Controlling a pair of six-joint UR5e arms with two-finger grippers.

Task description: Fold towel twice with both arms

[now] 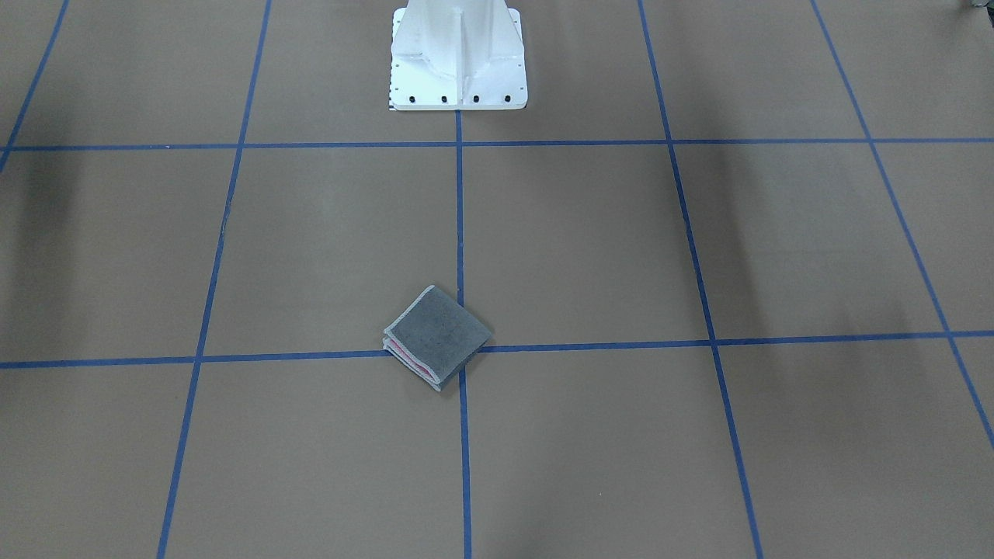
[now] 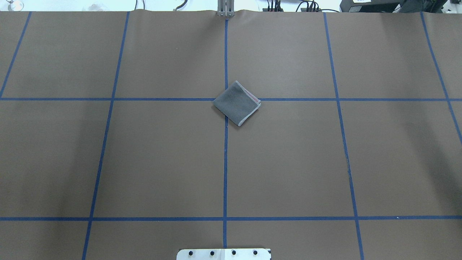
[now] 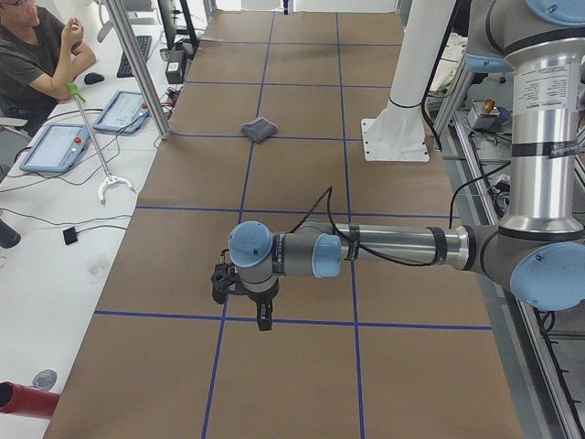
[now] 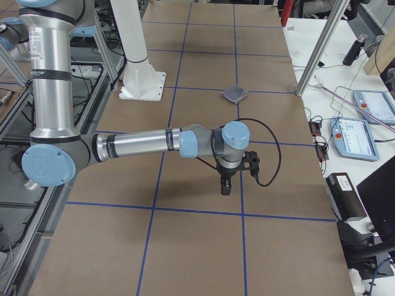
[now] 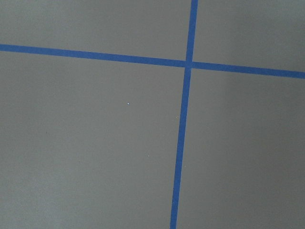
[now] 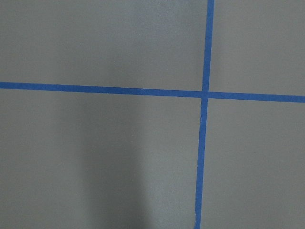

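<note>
The towel [image 1: 437, 336] lies folded into a small thick square on the brown table, dark grey face up, with pink showing between the layers at one edge. It sits on a crossing of blue tape lines [image 2: 236, 103], far along the table in both side views [image 3: 259, 130] [image 4: 234, 94]. My left gripper [image 3: 264, 320] hangs over the table far from the towel, pointing down; I cannot tell whether it is open or shut. My right gripper [image 4: 226, 187] hangs the same way at the other end, and I cannot tell its state either. Both wrist views show only bare table and tape.
The white pedestal base [image 1: 458, 58] stands at the robot's edge of the table. A seated person [image 3: 37, 55] is beside a side desk with tablets [image 3: 55, 146] and a grabber tool [image 3: 101, 155]. Aluminium posts [image 4: 321, 43] stand at the table's far edge.
</note>
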